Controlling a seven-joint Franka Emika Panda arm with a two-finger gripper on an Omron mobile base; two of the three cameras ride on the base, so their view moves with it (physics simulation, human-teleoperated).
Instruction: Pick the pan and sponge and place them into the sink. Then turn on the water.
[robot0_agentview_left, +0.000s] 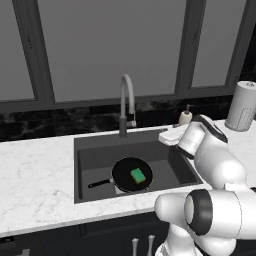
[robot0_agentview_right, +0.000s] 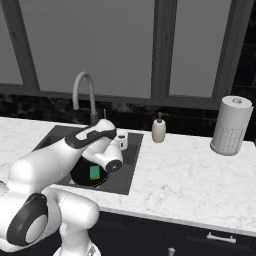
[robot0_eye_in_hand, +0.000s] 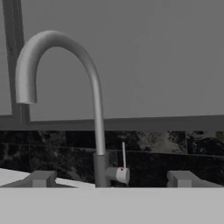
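The gripper (robot0_eye_in_hand: 112, 178) stood wide open and held nothing, its two tips spread to either side of the faucet (robot0_eye_in_hand: 94, 109) base in the hand view, with the side lever (robot0_eye_in_hand: 123, 168) between them (a thin rod rising from its knob). From the left base view the gripper (robot0_agentview_left: 170, 136) hovered over the sink (robot0_agentview_left: 90, 150) rim, just right of the faucet. The pan (robot0_agentview_left: 131, 175) lay on the sink floor in front of the faucet, handle pointing left, and the sponge (robot0_agentview_left: 138, 175) rested inside it. The right base view added the soap dispenser (robot0_agentview_right: 159, 129) and a paper towel roll (robot0_agentview_right: 230, 126) on the tabletop (robot0_agentview_right: 190, 175), both right of the faucet.
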